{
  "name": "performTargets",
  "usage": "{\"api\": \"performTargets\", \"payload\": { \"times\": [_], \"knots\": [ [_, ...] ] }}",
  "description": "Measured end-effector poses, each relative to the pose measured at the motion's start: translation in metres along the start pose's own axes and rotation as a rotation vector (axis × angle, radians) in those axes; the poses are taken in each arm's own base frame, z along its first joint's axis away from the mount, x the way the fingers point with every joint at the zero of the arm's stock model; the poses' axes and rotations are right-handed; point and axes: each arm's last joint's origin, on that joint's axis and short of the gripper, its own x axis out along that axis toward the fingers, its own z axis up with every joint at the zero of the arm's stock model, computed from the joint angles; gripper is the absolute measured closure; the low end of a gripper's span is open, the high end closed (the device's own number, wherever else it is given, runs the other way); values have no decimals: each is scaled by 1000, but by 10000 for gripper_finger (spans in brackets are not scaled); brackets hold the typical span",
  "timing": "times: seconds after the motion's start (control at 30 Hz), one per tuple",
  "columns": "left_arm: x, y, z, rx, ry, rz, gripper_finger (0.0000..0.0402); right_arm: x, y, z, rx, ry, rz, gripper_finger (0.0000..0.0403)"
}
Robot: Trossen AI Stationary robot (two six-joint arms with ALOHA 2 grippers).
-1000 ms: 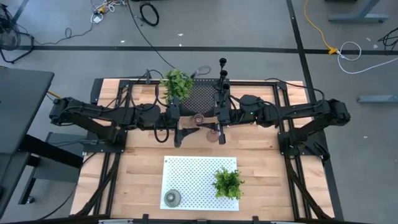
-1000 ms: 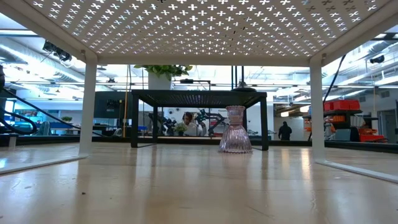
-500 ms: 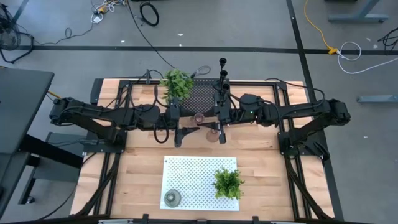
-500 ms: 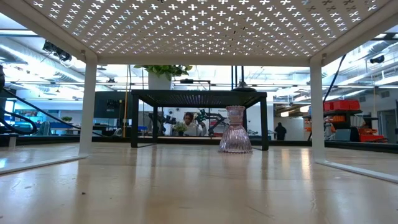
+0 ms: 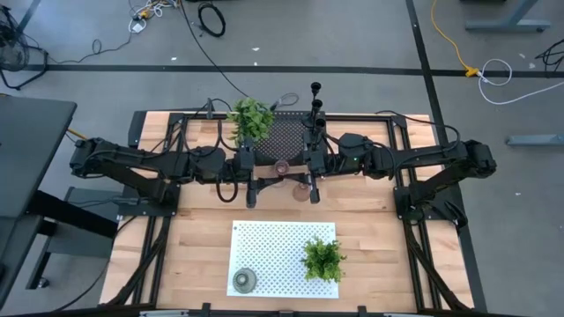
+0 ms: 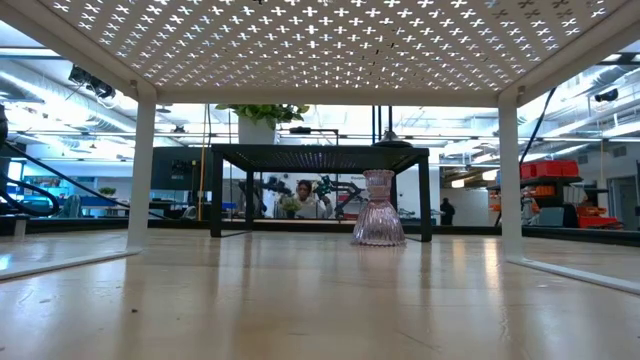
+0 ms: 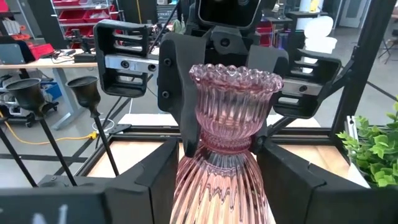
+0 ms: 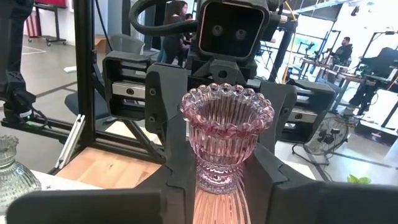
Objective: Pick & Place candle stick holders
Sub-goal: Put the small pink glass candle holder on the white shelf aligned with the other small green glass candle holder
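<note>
Landmark: black mesh rack.
Pink holder: held aloft at the rack's front edge, between both grippers.
Left gripper: clamped on pink holder.
Right gripper: clamped on pink holder.
Second pink holder: standing on the table, before the rack.

Glass holder between 2 end effectors

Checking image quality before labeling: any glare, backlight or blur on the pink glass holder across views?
Low view: pink glass holder sharp but backlit by the bright room; sheen on the table. Left wrist view: holder sharp, room behind soft. Right wrist view: holder crisp, bright windows behind. High view: even light, holder small and half hidden between the arms.
</note>
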Motion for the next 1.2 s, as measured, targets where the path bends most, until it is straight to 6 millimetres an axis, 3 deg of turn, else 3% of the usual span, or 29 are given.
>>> {"api": "performTargets", "payload": {
  "times": [0.6,0.77,0.9,1.2],
  "knots": [
    [0,0,-1,-24,3,-13,202,0,-4,1,10,-16,-12,319],
    [0,0,-1,-46,7,5,106,-1,-5,6,-10,-66,-30,321],
    [0,1,-2,-43,12,21,77,-1,-6,11,-2,-64,-27,321],
    [0,1,-1,-27,8,38,107,-1,-7,13,3,-73,-10,321]
  ]
}}
